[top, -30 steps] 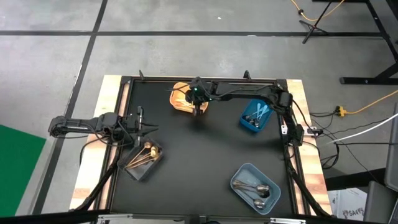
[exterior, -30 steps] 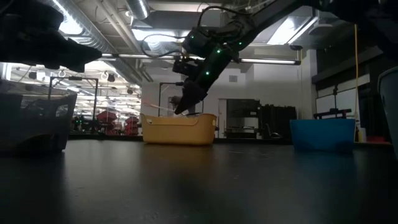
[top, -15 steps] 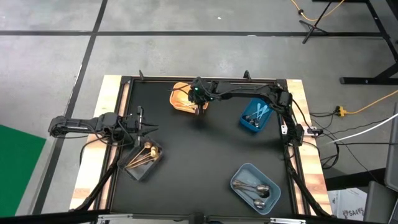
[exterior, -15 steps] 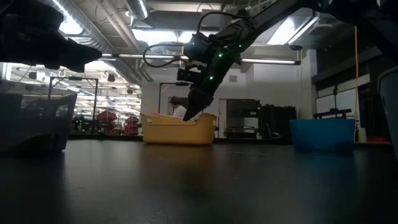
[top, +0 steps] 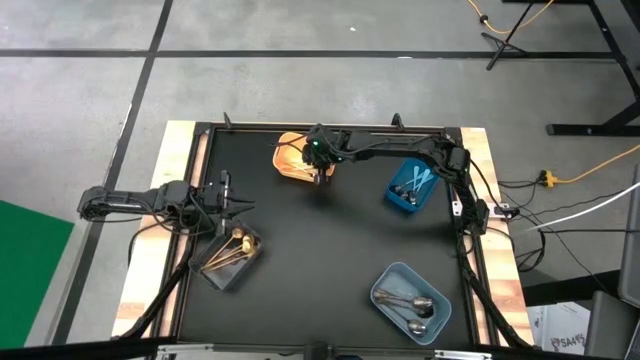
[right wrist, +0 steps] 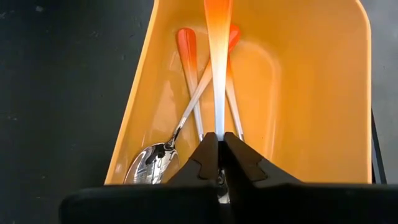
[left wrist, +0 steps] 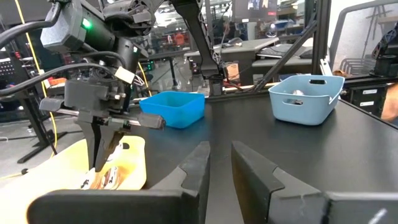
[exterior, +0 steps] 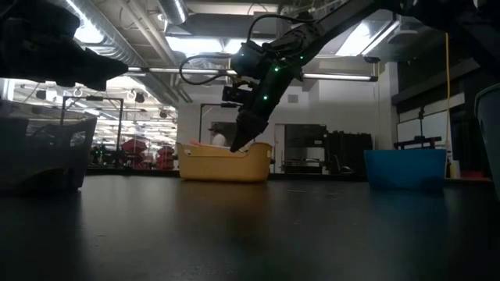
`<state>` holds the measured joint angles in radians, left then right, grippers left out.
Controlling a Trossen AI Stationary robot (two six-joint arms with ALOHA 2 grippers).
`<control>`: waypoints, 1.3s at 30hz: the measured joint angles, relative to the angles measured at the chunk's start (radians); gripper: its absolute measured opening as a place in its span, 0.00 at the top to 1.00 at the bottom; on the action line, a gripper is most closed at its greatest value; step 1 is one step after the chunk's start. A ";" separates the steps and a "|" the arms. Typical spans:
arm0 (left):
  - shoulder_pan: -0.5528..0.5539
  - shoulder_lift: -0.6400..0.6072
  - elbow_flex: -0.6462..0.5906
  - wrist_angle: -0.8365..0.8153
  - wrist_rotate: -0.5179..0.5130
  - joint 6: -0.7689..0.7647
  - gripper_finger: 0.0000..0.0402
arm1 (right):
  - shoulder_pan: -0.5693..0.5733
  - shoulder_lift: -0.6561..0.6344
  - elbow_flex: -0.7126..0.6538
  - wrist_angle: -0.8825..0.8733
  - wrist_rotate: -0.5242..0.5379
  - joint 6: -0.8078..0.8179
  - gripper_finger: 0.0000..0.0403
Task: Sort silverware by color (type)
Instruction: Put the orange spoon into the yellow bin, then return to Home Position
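**Over the yellow bin**

Black table (top: 320,260) below me. My right gripper (right wrist: 217,163) pinches an orange-handled utensil (right wrist: 217,68) (handle pointing ahead), directly above the yellow bin (right wrist: 311,106) where three more orange-handled pieces (right wrist: 189,81) lie. My left gripper (left wrist: 219,163) waits, slightly parted, holding nothing.

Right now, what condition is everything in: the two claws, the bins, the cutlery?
right gripper: shut on an orange-handled utensil, over the yellow bin
left gripper: hovers near the clear bin, holding nothing
yellow bin: holds three more orange-handled utensils
clear bin: holds gold utensils
blue bin: holds light-blue-handled utensils
grey-blue bin: holds silver spoons
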<state>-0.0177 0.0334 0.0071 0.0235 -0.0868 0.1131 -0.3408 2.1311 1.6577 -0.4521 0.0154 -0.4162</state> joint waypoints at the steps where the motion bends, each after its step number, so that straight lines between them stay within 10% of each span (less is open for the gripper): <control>1: 0.000 0.000 0.000 0.000 0.000 0.000 0.85 | 0.000 0.000 0.000 0.000 0.000 0.000 0.99; 13: 0.000 0.000 0.000 0.000 0.000 0.000 0.85 | 0.000 0.000 0.000 0.017 0.000 0.000 0.89; 27: 0.000 0.000 0.000 0.000 0.000 0.000 0.85 | 0.001 -0.008 0.000 -0.022 0.044 0.042 0.99; 39: 0.000 0.000 0.000 0.001 -0.001 0.000 0.85 | 0.001 -0.186 -0.001 -0.232 -0.140 0.051 0.99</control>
<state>-0.0181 0.0330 0.0071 0.0242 -0.0875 0.1127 -0.3394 1.9452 1.6569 -0.6841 -0.1250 -0.3654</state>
